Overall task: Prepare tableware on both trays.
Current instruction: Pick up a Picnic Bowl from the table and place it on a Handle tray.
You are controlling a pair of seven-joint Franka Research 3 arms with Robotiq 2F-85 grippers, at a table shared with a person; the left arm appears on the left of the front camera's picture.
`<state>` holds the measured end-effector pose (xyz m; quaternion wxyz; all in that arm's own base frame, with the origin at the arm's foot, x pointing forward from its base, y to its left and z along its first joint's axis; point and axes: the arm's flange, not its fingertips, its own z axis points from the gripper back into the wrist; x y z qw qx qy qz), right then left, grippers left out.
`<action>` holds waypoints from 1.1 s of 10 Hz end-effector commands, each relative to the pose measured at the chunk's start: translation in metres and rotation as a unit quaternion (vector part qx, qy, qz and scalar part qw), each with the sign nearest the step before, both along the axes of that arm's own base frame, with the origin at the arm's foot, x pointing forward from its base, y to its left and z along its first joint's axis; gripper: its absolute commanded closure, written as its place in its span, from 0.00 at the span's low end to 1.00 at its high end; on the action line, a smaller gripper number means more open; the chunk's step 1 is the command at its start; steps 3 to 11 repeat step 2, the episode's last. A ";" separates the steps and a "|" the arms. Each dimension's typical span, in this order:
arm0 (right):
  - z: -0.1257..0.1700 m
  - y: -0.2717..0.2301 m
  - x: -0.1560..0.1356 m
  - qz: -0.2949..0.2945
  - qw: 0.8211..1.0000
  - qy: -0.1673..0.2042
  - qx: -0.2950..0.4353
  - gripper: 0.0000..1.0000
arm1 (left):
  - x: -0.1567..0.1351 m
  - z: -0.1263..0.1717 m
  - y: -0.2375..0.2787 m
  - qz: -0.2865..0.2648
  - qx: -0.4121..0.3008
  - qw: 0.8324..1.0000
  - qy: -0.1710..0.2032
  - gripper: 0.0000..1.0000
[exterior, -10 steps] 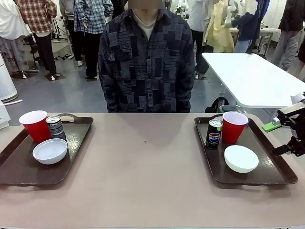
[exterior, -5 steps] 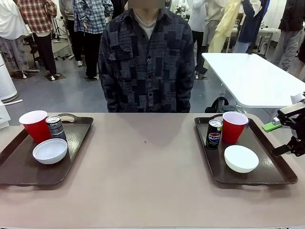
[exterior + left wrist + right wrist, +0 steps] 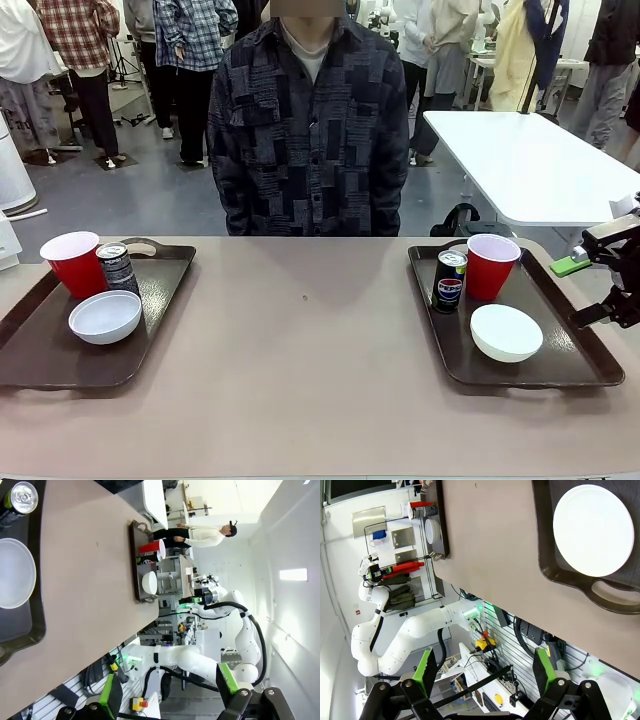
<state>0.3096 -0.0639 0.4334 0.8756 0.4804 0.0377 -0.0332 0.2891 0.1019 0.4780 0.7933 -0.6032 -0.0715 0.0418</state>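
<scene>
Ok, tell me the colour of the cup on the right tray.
Red outside, white inside; clearest in the front view.

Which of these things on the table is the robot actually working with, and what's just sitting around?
Part of the job: left tray, right tray, two cups, two cans, two bowls.

Just around: white table behind.

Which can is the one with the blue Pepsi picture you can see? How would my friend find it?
Look at the dark brown plastic tray on the right side of the tan table. At its far end stands a slim dark Pepsi can, just left of the red plastic cup and behind the round white bowl. Its red, white and blue logo faces the camera.
</scene>
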 end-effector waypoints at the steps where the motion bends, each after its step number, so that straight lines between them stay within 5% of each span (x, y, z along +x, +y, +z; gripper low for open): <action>1: 0.000 -0.001 0.000 0.000 1.000 0.001 0.002 0.00 | 0.001 0.001 0.000 -0.001 -0.009 1.000 -0.015 0.00; 11: 0.000 -0.001 0.000 0.000 1.000 0.001 0.002 0.00 | 0.001 0.001 0.000 -0.001 -0.009 1.000 -0.015 0.00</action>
